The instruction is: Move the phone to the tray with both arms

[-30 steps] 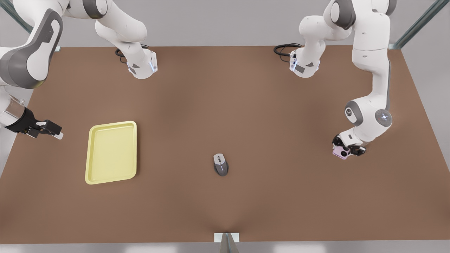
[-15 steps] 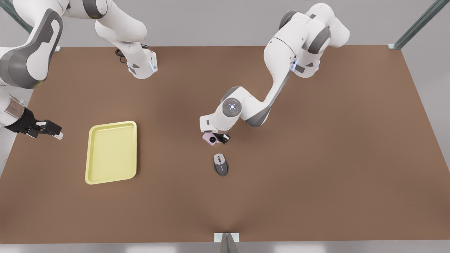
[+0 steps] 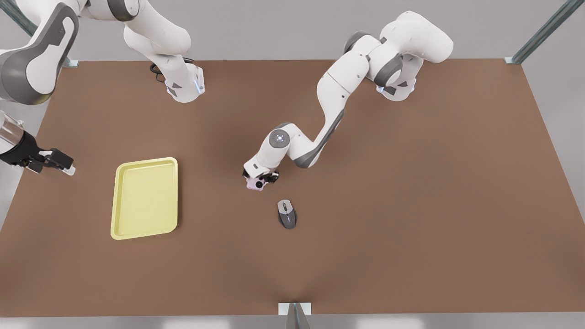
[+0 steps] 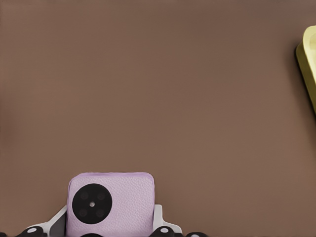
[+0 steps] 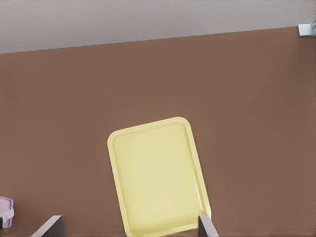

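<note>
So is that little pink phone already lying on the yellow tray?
No, the phone is held in the left gripper over the table, well apart from the tray.

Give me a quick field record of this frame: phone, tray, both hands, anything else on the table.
phone: pale lilac, dark round lens, held in the left hand, mid-table
left hand: shut on the phone, beside and above the mouse in the front view
tray: pale yellow, nothing in it, toward the front view's left
right hand: open, waiting at the front view's left edge, beyond the tray
mouse: grey and dark, lying apart from the phone
table: brown
</note>
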